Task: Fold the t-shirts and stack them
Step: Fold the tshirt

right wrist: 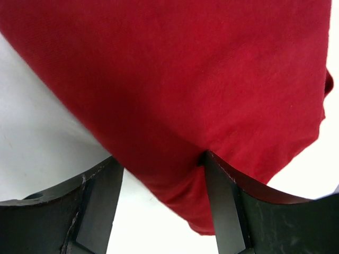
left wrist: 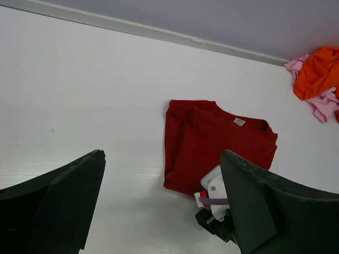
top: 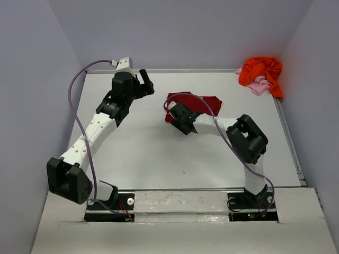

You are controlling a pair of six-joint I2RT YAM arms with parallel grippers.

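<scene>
Table (top: 159, 159): a white work surface fills the overhead view, with both arm bases bolted at its near edge.
Dark red t-shirt (top: 209, 103): it lies flat and partly folded in the middle of the far half. Its long axis runs left to right across the table, and its collar faces the far wall.
Orange t-shirt (top: 262, 69): crumpled in the far right corner, well apart from the red one and not yet folded.
Pink t-shirt (top: 258, 86): bunched under and beside the orange one, mostly hidden.
Right gripper (right wrist: 159, 161): this is your nearer tool. It sits low over the red shirt's near left corner with its jaws spread wide. A fold of red cloth lies between them and appears to touch one finger, but nothing is pinched.
Left gripper (top: 145, 82): raised to the left of the red shirt, well apart from it, with its jaws fully spread and empty.
Key relation: from the right gripper the shirt stretches away to the right and far side, so a fold across that long axis would probably start from this corner.
</scene>
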